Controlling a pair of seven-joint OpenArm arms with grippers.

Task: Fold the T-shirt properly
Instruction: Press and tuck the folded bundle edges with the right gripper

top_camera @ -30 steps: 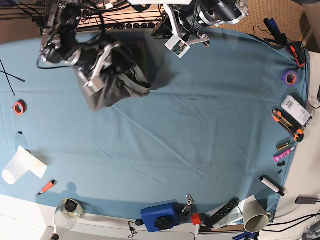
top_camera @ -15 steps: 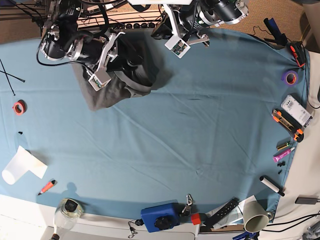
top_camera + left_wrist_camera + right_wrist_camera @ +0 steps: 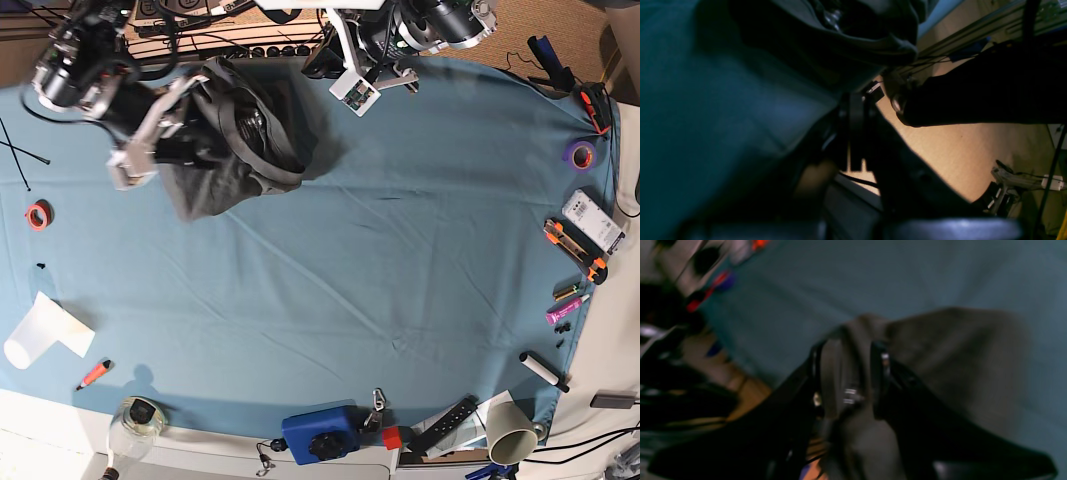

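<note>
The dark grey T-shirt lies bunched at the far left of the blue-teal table cloth, its upper part lifted into a hump. In the right wrist view a fold of the T-shirt runs between the black fingers of my right gripper, which is partly open and not gripping it. From the base view this gripper sits at the shirt's left edge. My left gripper hangs at the table's far edge, right of the shirt, shut and holding nothing. Its closed fingers show just below the T-shirt.
An orange tape roll, white paper and an orange marker lie on the left. A blue box and a cup stand at the front edge. Purple tape, a white device and a cutter line the right edge.
My right arm has swung left and back without the shirt in its grip, and the shirt still lies in place. The left arm has stayed still.
</note>
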